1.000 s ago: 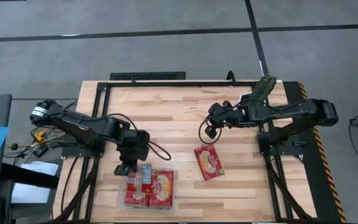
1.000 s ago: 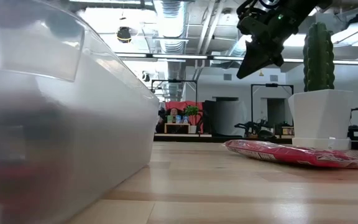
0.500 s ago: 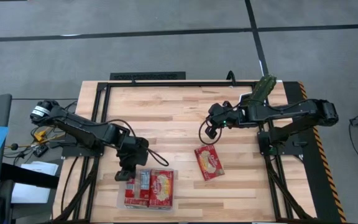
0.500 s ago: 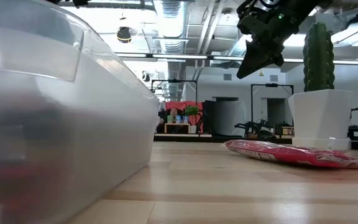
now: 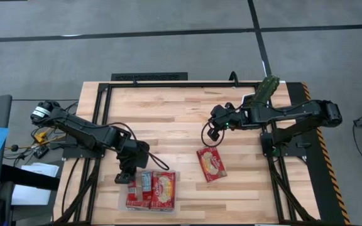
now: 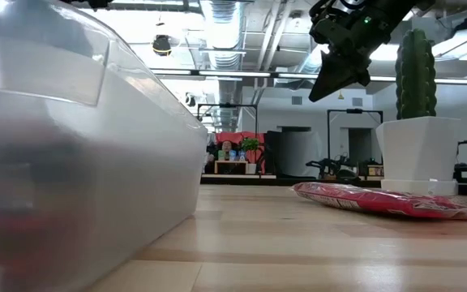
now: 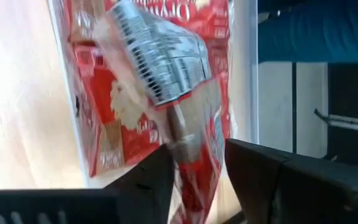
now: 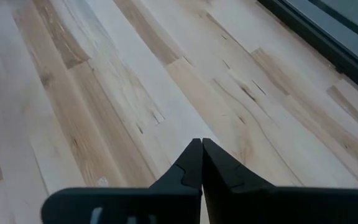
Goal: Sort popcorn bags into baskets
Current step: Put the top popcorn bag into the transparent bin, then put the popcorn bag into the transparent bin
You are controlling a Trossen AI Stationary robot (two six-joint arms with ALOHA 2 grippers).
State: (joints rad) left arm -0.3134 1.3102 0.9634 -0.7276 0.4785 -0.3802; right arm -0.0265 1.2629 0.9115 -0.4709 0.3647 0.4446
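Observation:
A clear plastic tray [image 5: 119, 202] near the table's near edge holds red popcorn bags [image 5: 163, 190]. In the low view its wall [image 6: 79, 162] fills the left. My left gripper [image 5: 129, 176] hangs over the tray's far left corner, opening on a popcorn bag with a blue-white barcode panel [image 5: 144, 182] that stands tilted inside the tray. One more red bag [image 5: 211, 164] lies flat on the wood right of the tray and also shows in the low view [image 6: 387, 200]. My right gripper [image 5: 213, 130] hovers shut above the table, beyond that bag. My left gripper [image 7: 197, 155] is letting go of the barcode-panel bag between its two fingers at a crumpled end [image 7: 188, 140], coming from above. The bag tilts away from the fingers, and its barcode end [image 7: 160, 56] reaches over the red bags lying in the tray.
A white pot with a green cactus [image 5: 269, 86] stands at the table's far right corner and shows at the right of the low view [image 6: 416, 154]. Bare wood lies between the tray and the loose bag, and across the table's far half.
My left gripper has moved a little toward the near edge and down, carrying the barcode-panel bag from over the tray's far rim deeper into the tray.

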